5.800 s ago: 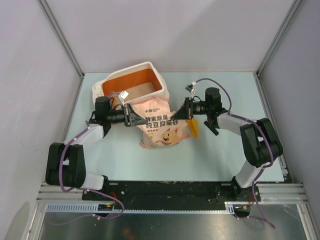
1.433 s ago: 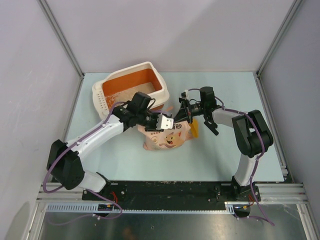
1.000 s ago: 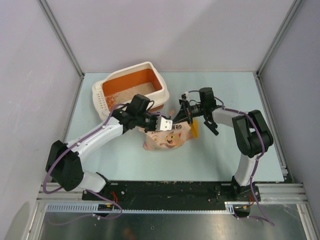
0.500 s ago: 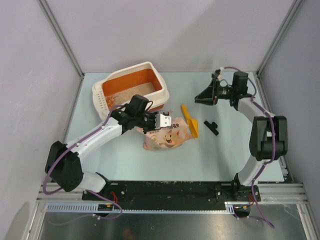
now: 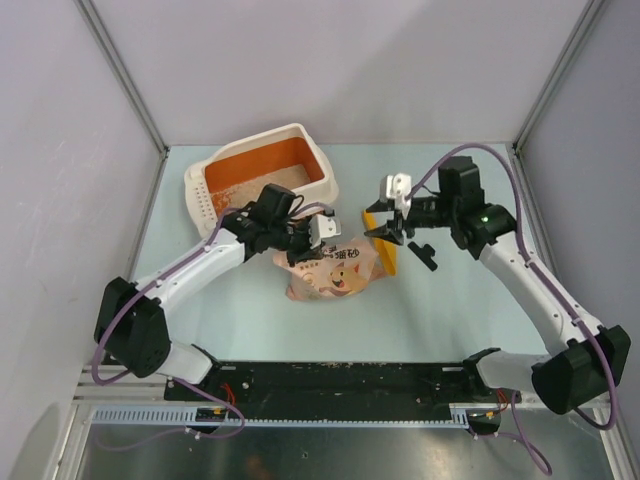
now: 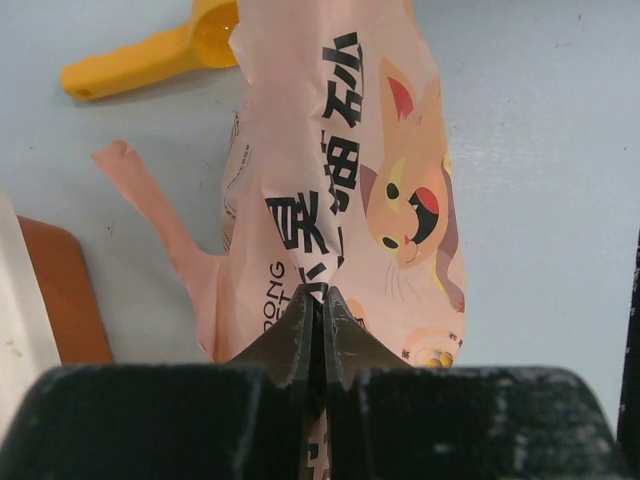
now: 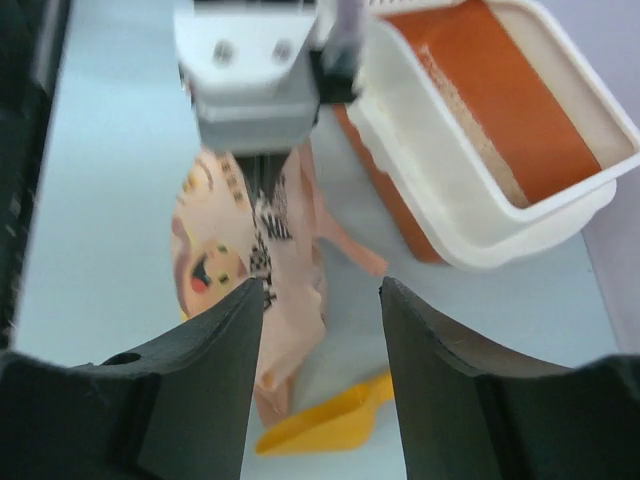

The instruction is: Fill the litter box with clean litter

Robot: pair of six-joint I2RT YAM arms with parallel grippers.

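The litter box, cream outside and orange inside, stands at the back left of the table, with a thin layer of clean litter on its floor. In the right wrist view the litter box fills the upper right, and the clean litter shows as a pale strip. A pink-beige cat-print bag lies in front of the box. My left gripper is shut on a raised fold of the bag, its tips pinching the film. My right gripper hovers open just right of the bag, with nothing between its tips.
A yellow scoop lies against the bag's right side, below my right gripper. A small black part rests on the table right of the scoop. A torn strip of the bag trails toward the box.
My right gripper let go of the bag, swung off to the back right, and has come back open beside the bag. My left gripper closed on the bag's fold.
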